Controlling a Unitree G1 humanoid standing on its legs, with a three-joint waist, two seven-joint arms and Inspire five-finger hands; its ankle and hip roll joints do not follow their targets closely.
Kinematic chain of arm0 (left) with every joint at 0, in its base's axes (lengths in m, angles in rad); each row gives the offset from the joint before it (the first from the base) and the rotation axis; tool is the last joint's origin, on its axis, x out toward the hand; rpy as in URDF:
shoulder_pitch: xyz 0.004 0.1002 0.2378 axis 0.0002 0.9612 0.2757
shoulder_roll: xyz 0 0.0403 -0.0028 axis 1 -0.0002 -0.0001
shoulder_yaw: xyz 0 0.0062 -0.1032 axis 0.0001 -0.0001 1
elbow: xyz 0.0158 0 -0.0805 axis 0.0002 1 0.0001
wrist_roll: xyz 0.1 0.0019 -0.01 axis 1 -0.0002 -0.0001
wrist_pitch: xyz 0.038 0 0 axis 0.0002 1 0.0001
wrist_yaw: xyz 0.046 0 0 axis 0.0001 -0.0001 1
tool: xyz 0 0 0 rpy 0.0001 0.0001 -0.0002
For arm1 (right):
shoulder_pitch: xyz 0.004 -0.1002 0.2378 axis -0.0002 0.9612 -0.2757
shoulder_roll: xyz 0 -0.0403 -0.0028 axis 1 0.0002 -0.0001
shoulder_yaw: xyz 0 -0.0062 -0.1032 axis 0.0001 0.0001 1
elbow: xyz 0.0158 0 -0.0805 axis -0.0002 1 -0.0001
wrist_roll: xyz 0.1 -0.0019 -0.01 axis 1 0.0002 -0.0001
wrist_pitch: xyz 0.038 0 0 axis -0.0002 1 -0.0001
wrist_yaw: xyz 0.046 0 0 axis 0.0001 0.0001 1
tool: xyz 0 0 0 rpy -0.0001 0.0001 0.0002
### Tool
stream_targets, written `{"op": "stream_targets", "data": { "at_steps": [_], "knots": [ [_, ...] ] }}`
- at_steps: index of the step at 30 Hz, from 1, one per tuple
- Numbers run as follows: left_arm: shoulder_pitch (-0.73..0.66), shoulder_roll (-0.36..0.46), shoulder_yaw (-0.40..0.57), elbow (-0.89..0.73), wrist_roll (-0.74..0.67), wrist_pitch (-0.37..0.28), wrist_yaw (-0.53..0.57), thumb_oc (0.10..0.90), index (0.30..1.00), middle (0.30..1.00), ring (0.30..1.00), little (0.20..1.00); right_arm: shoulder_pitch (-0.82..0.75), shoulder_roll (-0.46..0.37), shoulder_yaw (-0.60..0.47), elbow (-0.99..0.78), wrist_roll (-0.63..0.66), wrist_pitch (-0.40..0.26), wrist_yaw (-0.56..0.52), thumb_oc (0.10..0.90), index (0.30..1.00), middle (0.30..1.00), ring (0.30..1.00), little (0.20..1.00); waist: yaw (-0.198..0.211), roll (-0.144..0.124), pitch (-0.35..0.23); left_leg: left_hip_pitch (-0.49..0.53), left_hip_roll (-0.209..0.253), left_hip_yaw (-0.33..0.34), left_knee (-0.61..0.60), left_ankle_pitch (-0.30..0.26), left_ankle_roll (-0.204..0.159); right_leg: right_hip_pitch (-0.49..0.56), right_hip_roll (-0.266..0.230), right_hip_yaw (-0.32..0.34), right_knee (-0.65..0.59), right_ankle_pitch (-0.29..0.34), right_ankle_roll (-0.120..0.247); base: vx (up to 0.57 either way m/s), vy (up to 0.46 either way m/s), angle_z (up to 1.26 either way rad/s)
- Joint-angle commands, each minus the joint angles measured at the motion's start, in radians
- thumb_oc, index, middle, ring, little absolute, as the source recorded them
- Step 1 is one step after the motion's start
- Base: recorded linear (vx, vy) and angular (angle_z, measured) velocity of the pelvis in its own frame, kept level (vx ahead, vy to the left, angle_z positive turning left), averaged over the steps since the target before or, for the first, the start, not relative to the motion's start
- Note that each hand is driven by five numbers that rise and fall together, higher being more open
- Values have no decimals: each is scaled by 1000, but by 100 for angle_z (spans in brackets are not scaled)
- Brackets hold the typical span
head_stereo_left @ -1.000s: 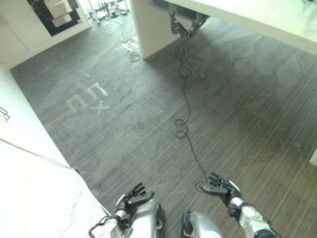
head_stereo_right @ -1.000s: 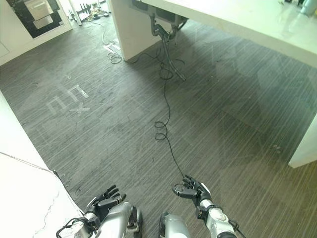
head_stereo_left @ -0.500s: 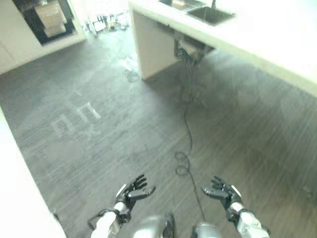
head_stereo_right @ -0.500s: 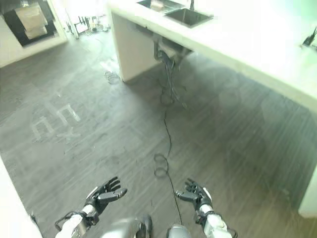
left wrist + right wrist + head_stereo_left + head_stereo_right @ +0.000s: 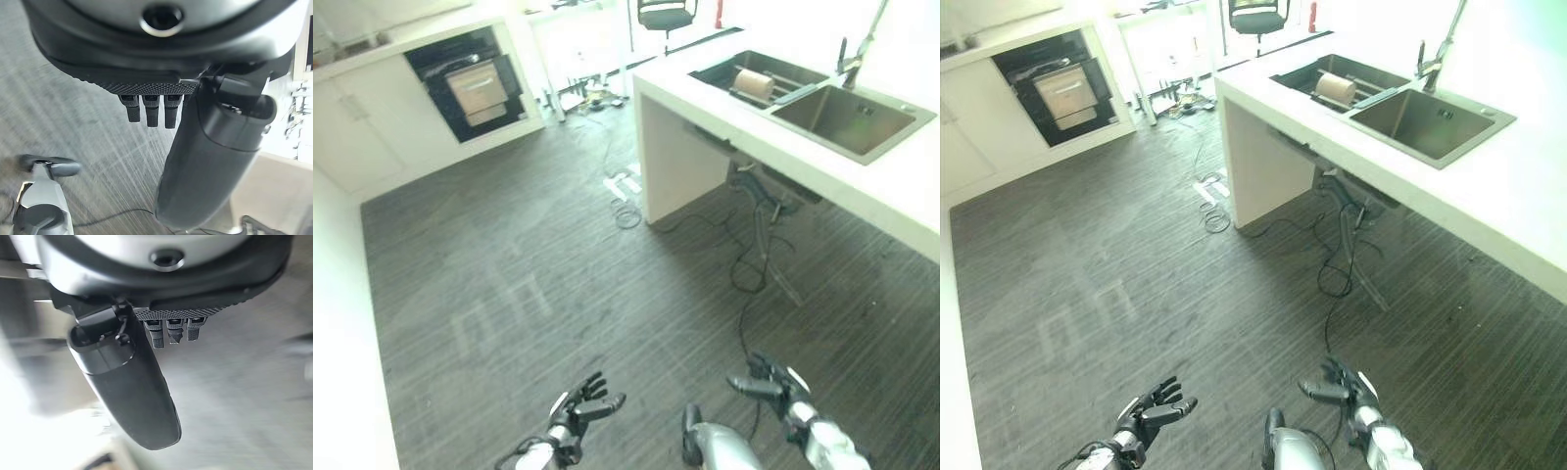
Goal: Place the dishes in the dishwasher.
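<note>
Steel lines the double sink (image 5: 842, 113) set in the white counter (image 5: 901, 206), far ahead of your right hand's fingertips and off to their right. In its far basin a tan, cylinder-shaped dish (image 5: 754, 83) lies on its side on a rack, its long axis running roughly across the basin. You cannot tell whether it is a cup or a jar. The near basin looks bare, with the tap (image 5: 862, 44) rising at its back edge.

Your left hand (image 5: 579, 409) hangs low over the dark striped floor (image 5: 509, 294), fingers spread and relaxed with the thumb out to the side, holding nothing. Your right hand (image 5: 773, 384) is beside it, well apart, fingers likewise loosely extended and empty. In each wrist view you see straight fingers and the thumb standing clear of them.

Far beyond your left fingertips, a dark open appliance (image 5: 470, 83) sits in the pale cabinets (image 5: 352, 147), with a pale drawer or rack front showing inside; you cannot tell what it holds. An office chair (image 5: 664, 14) stands past the counter's end, straight ahead of both hands and far off.
</note>
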Motion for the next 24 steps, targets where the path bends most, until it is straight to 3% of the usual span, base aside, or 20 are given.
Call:
{"op": "stream_targets", "data": {
  "at_steps": [1, 3, 5, 6, 8, 9, 11, 12, 14, 18, 19, 22, 24],
  "knots": [
    [-31, 55, -25, -153, 46, -19, -17, 800, 900, 900, 900, 900, -5, -44, -29, -52, 17, -12, -5, 800, 900, 900, 900, 900, 42, -87, 36, -141, 74, -19, -156, -95, 63, 135, -96, 118, -132, -10, 217, 409, 21, -37],
    [-17, 51, -14, -147, 45, -26, -20, 800, 900, 900, 900, 900, 4, -36, -39, -65, -5, -4, -8, 800, 900, 900, 900, 900, 62, -87, 39, -176, 114, 37, -364, -155, 97, 150, -84, 143, -132, -39, 226, 480, 168, -65],
    [-3, 49, -9, -132, 41, -40, -28, 800, 900, 900, 900, 900, 6, -30, -31, -55, -7, -9, -17, 800, 900, 900, 900, 900, 79, -78, 44, -196, 134, 40, -539, -126, 90, 169, -68, 160, -132, -60, 235, 481, 279, -83],
    [28, 40, -4, -108, 53, -75, -50, 800, 900, 900, 900, 900, 9, -26, -22, -25, -1, -31, -20, 800, 900, 900, 900, 900, 127, -71, 60, -294, 143, 3, -650, -45, 58, 218, -49, 193, -132, -99, 243, 540, 307, -72],
    [44, 34, -1, -97, 58, -92, -60, 800, 900, 900, 900, 900, 12, -25, -22, -9, 0, -44, -19, 800, 900, 900, 900, 900, 154, -80, 74, -392, 146, 6, -618, -8, 41, 249, -56, 195, -132, -119, 239, 447, 260, -69],
    [48, 36, 2, -87, 54, -97, -67, 800, 900, 900, 900, 900, 4, -28, -21, 2, 1, -43, -22, 800, 900, 900, 900, 900, 157, -82, 68, -373, 145, 30, -621, -62, 65, 253, -69, 182, -132, -126, 239, 353, 241, -96],
    [47, 33, 7, -65, 56, -108, -60, 800, 900, 900, 900, 900, -6, -27, -24, 28, -5, -45, -13, 800, 900, 900, 900, 900, 159, -76, 56, -333, 134, 17, -649, -102, 84, 270, -78, 177, -132, -133, 253, 335, 233, -83],
    [40, 36, 8, -37, 60, -126, -56, 800, 900, 900, 900, 900, -13, -19, -30, 54, -18, -45, -3, 800, 900, 900, 900, 900, 150, -66, 47, -271, 118, -22, -650, -202, 122, 303, -75, 169, -132, -121, 266, 332, 215, -43],
    [26, 54, 4, -17, 83, -131, -46, 800, 900, 900, 900, 900, -11, -5, -34, 72, -51, -36, -7, 800, 900, 900, 900, 900, 129, -39, 32, -207, 118, -44, -650, -277, 166, 313, -73, 134, -87, -18, 291, 334, 241, -8],
    [-6, 93, -20, 32, 65, -137, -48, 800, 900, 900, 900, 900, -6, 22, -31, 167, -70, -62, -2, 800, 900, 900, 900, 900, 96, -2, 37, -119, 99, -61, -650, -346, 252, 98, -97, 88, 316, 127, 330, 223, 156, 15],
    [-8, 95, -22, 34, 61, -138, -47, 800, 900, 900, 900, 900, -6, 23, -32, 174, -70, -64, -1, 800, 900, 900, 900, 900, 95, -2, 38, -118, 97, -59, -650, -348, 254, 90, -102, 84, 320, 129, 330, 251, 37, 5],
    [-19, 103, -13, 29, 59, -118, -55, 800, 900, 900, 900, 900, -5, 25, -49, 243, -99, -66, 15, 800, 900, 900, 900, 900, 88, -14, 52, -79, 88, -39, -650, -385, 267, 32, -165, -7, 100, 149, 322, 251, -129, -8],
    [-16, 102, -11, 18, 75, -109, -47, 800, 900, 900, 900, 900, -8, 24, -62, 287, -107, -68, 28, 800, 900, 900, 900, 900, 81, -26, 63, -24, 77, -45, -650, -441, 264, -19, -203, -52, -36, 204, 354, 311, -211, -21]
  ]
}}
